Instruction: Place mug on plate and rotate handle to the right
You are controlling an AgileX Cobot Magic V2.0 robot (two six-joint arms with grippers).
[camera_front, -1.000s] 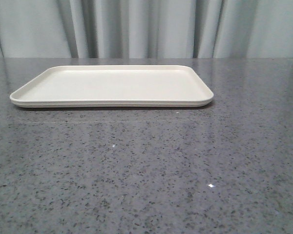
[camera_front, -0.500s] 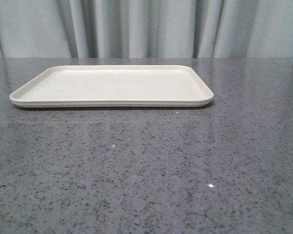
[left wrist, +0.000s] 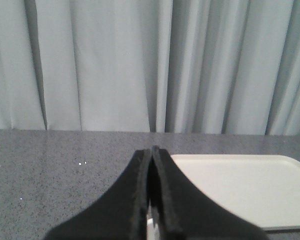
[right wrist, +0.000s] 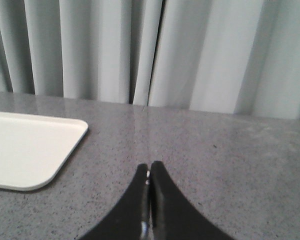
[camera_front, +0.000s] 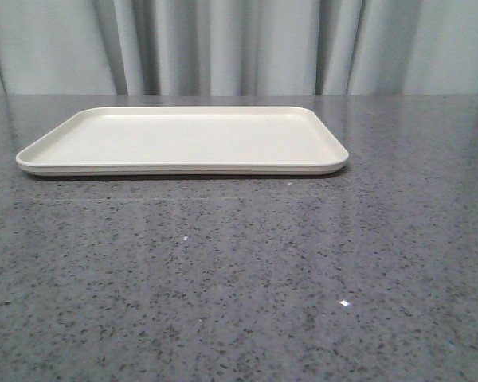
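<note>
The plate [camera_front: 183, 139], a flat cream-white rectangular tray with a low rim, lies bare on the grey speckled table toward the back. It also shows in the left wrist view as the plate [left wrist: 250, 190] and in the right wrist view as the plate [right wrist: 25, 150]. The mug and its handle are out of view in every frame. My left gripper [left wrist: 151, 150] is shut with nothing between its black fingers, held over the table just short of the plate's left end. My right gripper [right wrist: 149, 166] is shut and empty too, off the plate's right end. Neither gripper appears in the front view.
The grey speckled table [camera_front: 239, 278] stretches from the front edge of the view to a pale pleated curtain [camera_front: 239, 44] behind it. The curtain fills the background of both wrist views.
</note>
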